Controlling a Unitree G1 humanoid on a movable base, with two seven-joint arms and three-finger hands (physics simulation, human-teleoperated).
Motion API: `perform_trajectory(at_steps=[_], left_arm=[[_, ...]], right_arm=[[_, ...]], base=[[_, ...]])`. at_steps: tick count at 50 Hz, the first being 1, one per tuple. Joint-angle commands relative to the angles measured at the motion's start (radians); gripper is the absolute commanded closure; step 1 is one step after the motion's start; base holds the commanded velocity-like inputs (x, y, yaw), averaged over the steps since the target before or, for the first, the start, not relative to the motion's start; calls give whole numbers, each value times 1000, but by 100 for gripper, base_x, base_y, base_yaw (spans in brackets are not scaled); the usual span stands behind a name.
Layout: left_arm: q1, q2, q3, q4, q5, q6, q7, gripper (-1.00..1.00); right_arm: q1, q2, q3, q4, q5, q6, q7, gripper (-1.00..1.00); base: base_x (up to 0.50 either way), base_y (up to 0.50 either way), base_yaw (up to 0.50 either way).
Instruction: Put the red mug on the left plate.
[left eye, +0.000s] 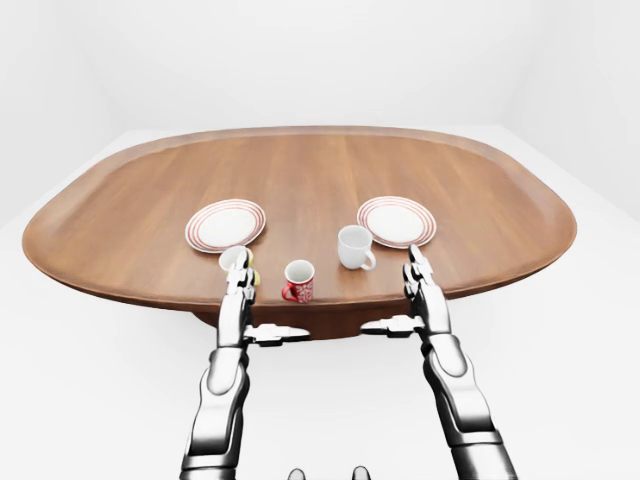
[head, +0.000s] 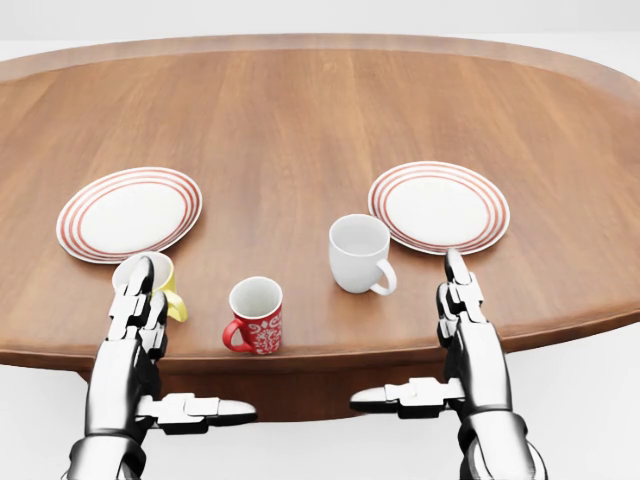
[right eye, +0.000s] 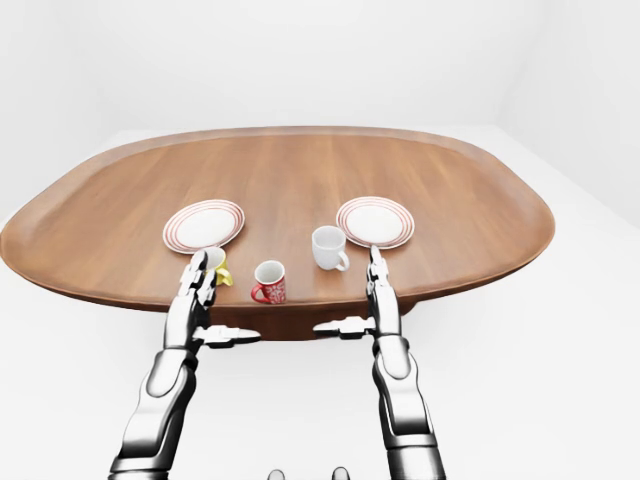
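Note:
The red mug (head: 256, 316) stands upright near the table's lower edge in the head view, handle to the left, with nothing gripping it. The left plate (head: 130, 213), white with red rings, lies up and to the left of it. My left hand (head: 196, 338) is open just left of the red mug, fingers pointing up and thumb stretched toward the mug's base. My right hand (head: 405, 328) is open to the mug's right, thumb pointing inward. Neither hand touches the mug.
A yellow mug (head: 165, 283) sits partly hidden behind my left fingers (head: 137, 290). A white mug (head: 358, 253) stands beside the right plate (head: 440, 207). All rest on an oval wooden table (head: 300, 120), ringed by white floor.

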Motion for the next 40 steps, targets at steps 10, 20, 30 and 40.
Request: perform_trajectory(at_steps=[10,20,30,40], left_arm=[[6,11,17,-17,2,4,-24,-100],[18,9,9,-34,30,-36,-12,-100],[256,-4,-69,-300,108,-86,23,-100],[251,0,-65,-309,99,-86,15,-100]], right_arm=[[-84,-19,-17,89,-28,59,15,-100],[-42,-17,-3,45,-8,-32,74,-100],[243,2,66,-234,-84,-113,83,-100],[224,-3,63,-232,-60,-113,106,-100]], base=[[0,0,0],[0,0,0],[0,0,0],[0,0,0]])
